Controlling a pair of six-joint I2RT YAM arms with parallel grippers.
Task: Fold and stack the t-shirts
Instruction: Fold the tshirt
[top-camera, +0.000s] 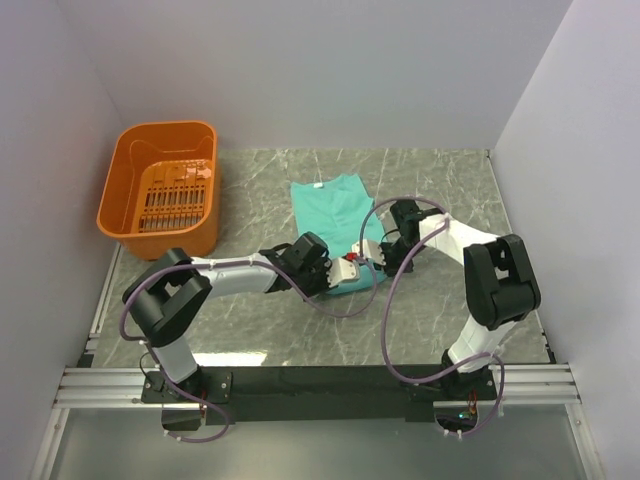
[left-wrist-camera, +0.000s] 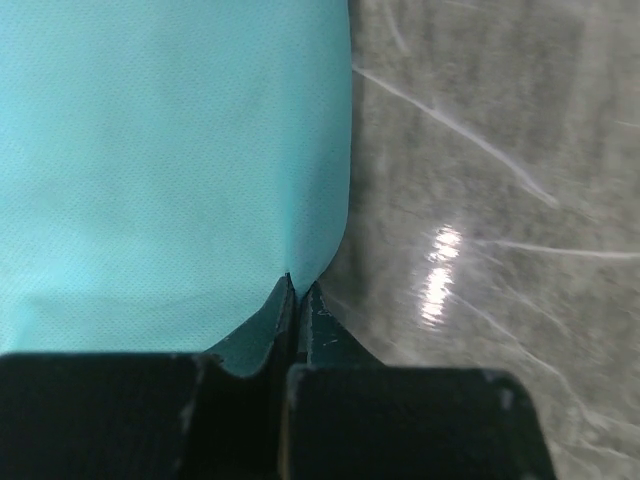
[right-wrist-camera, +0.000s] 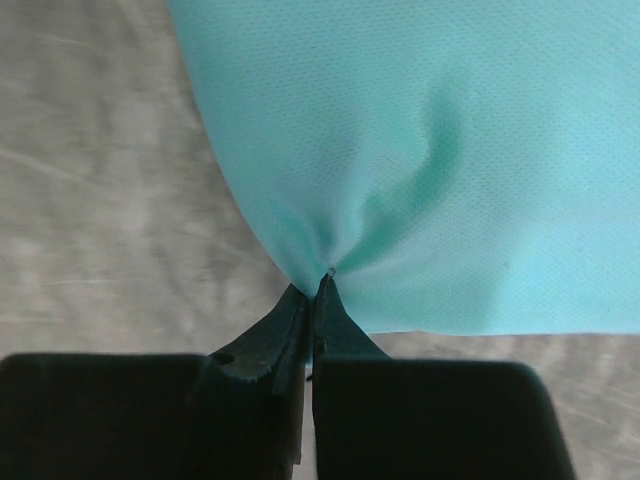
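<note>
Well, the left tool (left-wrist-camera: 298, 285) and the right tool (right-wrist-camera: 318, 285) are each pinched tight on an edge of the t-shirt (top-camera: 335, 205), which lies on the desk (top-camera: 450, 190).

The overhead camera hangs high behind the two arm bases (top-camera: 188, 384) and tilts down and forward. It stands far enough back to take in the whole marble-patterned table (top-camera: 450, 190), out to the orange basket (top-camera: 128, 218) at the far left corner. Each wrist camera sits just behind its own fingers, looking along them at very close range. The left gripper (left-wrist-camera: 298, 298) view shows only a corner of the teal t-shirt (left-wrist-camera: 170, 150) with table to its right. The right gripper (right-wrist-camera: 318, 292) view mirrors it, with table to its left. All three views share the shirt's near edge.
</note>
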